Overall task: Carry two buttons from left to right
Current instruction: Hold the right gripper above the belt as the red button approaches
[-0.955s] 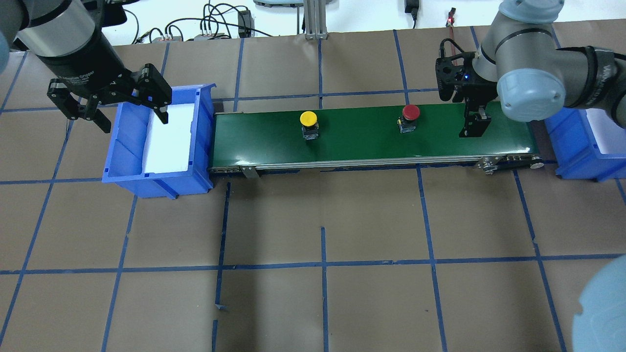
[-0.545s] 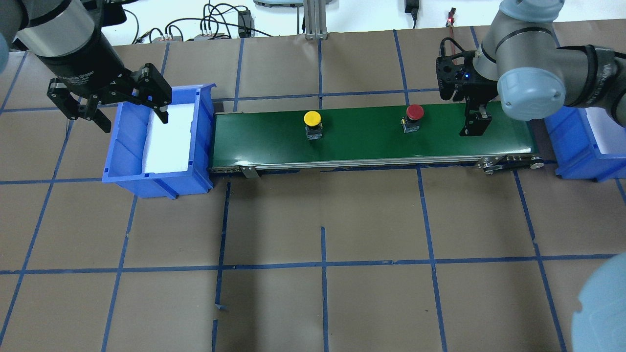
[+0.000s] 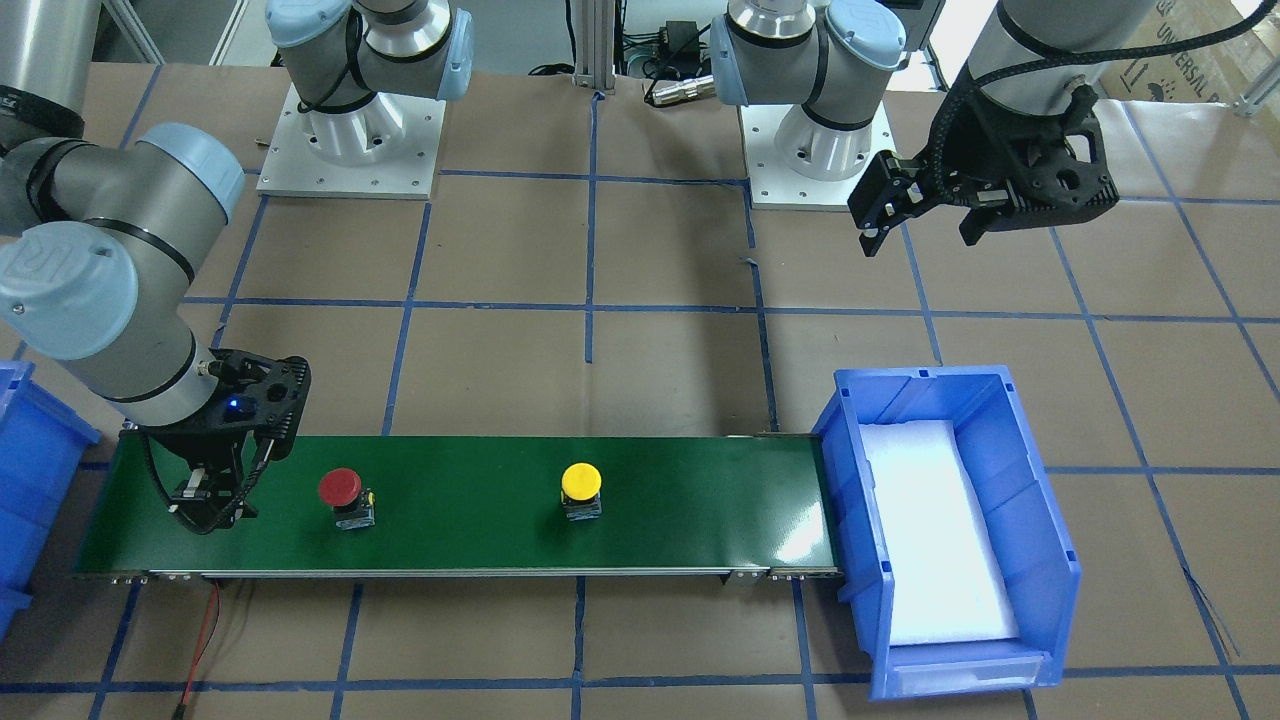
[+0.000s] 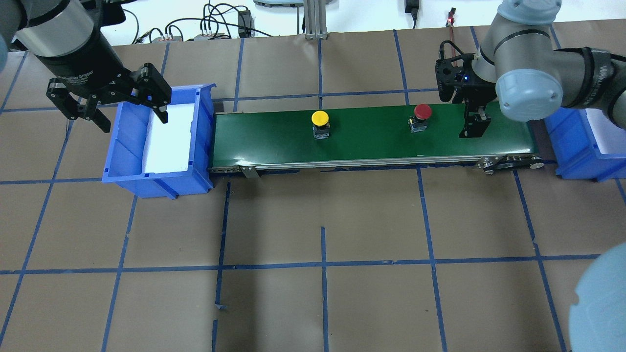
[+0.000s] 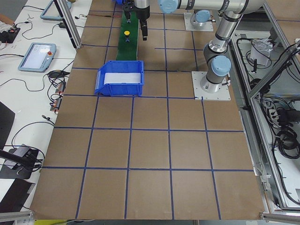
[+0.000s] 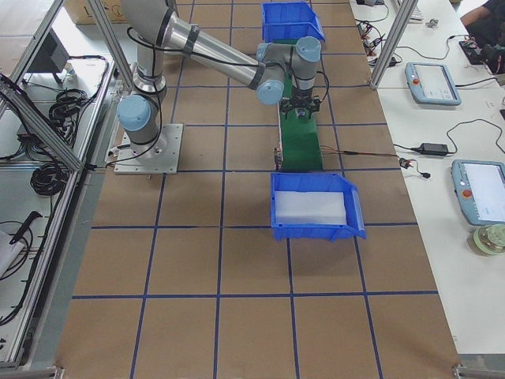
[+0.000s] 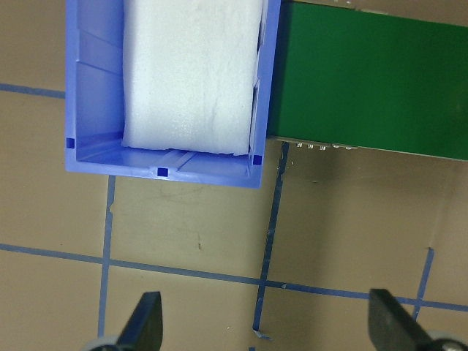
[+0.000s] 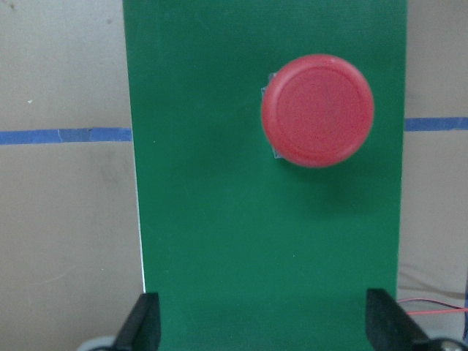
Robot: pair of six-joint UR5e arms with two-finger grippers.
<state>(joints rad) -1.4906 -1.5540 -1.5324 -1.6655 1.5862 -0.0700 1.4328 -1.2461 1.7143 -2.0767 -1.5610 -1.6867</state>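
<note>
The red button [image 4: 422, 111] and the yellow button [image 4: 320, 118] stand upright on the green conveyor belt [image 4: 371, 144]. The red one is toward the belt's right end and the yellow one near its middle. My right gripper [image 4: 473, 128] is open and empty, low over the belt just right of the red button. Its wrist view shows the red cap [image 8: 318, 110] ahead of the open fingers. My left gripper [image 4: 133, 122] is open and empty, raised over the bare table beside the left blue bin [image 4: 122, 146]. Both buttons also show in the front-facing view: red [image 3: 341, 487], yellow [image 3: 581, 481].
The left bin holds only a white foam pad [image 4: 168, 137]. A second blue bin [image 4: 582, 156] stands past the belt's right end, partly hidden by my right arm. Cables and boxes lie along the table's far edge [image 4: 215, 29].
Both buttons have moved to the right along the belt, the red one closer to my right gripper. Both arms have stayed nearly still.
</note>
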